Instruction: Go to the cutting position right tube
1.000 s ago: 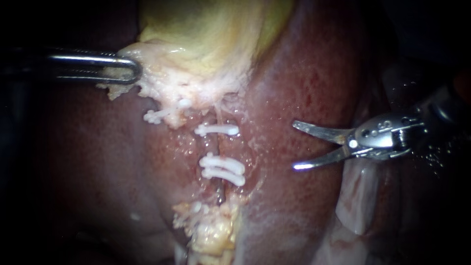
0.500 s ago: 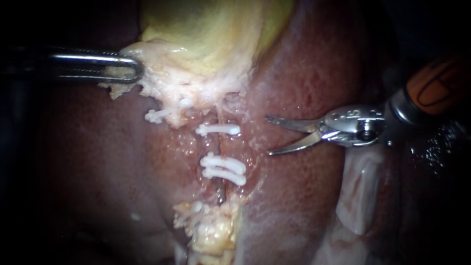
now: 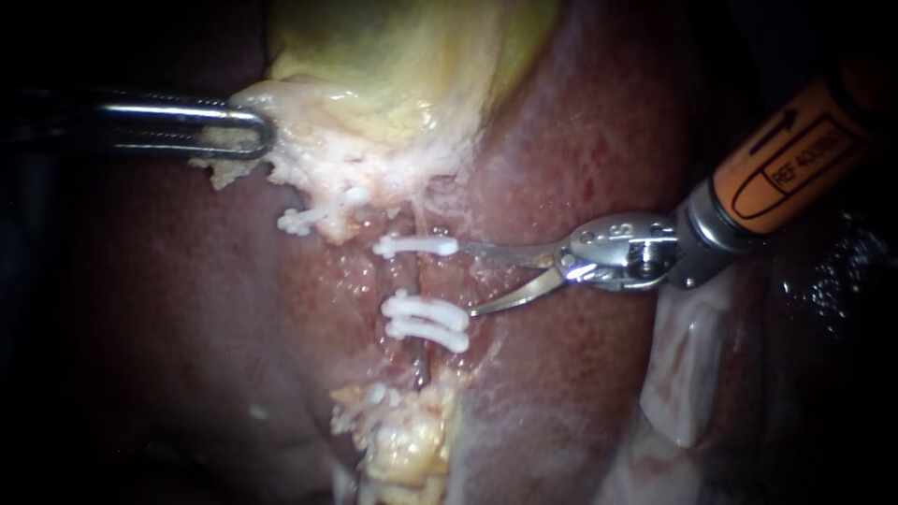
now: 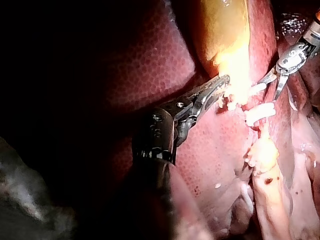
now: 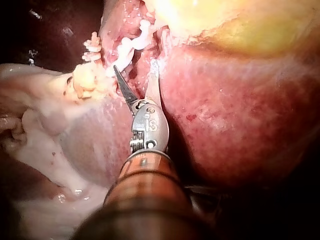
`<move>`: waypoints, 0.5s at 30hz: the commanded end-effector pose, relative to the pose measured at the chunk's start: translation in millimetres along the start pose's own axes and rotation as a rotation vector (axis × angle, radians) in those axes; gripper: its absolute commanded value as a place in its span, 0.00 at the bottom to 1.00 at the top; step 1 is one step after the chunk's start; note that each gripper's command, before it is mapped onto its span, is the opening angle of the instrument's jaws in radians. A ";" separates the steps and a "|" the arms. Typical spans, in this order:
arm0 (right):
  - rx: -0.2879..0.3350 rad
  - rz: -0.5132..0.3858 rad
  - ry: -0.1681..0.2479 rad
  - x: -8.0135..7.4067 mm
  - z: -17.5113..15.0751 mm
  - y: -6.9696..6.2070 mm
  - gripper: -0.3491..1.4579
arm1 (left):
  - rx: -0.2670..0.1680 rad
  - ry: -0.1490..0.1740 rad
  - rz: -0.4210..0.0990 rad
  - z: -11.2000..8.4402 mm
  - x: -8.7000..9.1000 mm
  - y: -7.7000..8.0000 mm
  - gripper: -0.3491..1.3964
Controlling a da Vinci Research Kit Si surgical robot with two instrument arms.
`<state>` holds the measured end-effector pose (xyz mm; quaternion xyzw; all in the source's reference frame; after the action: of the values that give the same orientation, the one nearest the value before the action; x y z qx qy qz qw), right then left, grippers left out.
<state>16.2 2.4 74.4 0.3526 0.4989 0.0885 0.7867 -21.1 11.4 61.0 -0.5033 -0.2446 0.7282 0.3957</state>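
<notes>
The right tube [image 3: 410,279] runs down the liver bed, with one white clip [image 3: 414,246] above and two clips [image 3: 426,323] below. My right instrument [image 3: 469,280] comes in from the right with its curved blades open. Their tips lie just right of the tube, level with the bare stretch between the clips, and do not touch it. In the right wrist view the same open blades [image 5: 135,67] point at the clips [image 5: 131,47]. My left instrument [image 3: 234,131] is shut on the gallbladder's pale lower edge [image 3: 309,159], as the left wrist view also shows [image 4: 220,92].
Another white clip [image 3: 304,220] sits on a short stump to the left of the tube. Dark red liver [image 3: 580,168] surrounds the bed. Yellow fatty tissue [image 3: 402,440] lies below the clips, and pale tissue [image 3: 683,374] lies under the right shaft.
My right instrument has moved left across the liver, from well right of the clips to beside the tube, blades still open. The left instrument has held still.
</notes>
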 end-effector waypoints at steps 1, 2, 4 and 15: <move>-0.006 -0.001 0.000 -0.1 0.3 0.0 0.93 | 0.000 0.000 0.000 0.0 0.0 0.0 0.00; -0.004 -0.001 -0.001 -0.1 0.5 0.1 0.93 | 0.000 0.000 0.000 0.0 0.0 0.1 0.00; 0.000 -0.001 -0.002 0.0 1.0 0.1 0.93 | 0.000 0.000 0.000 0.0 0.0 0.1 0.00; 0.037 0.011 0.018 0.9 2.8 0.1 0.92 | 0.000 0.000 0.000 0.0 0.0 0.1 0.00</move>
<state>19.2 1.5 74.4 0.3704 0.5060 0.0872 0.7741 -21.3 11.4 60.9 -0.5035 -0.2444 0.7282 0.3956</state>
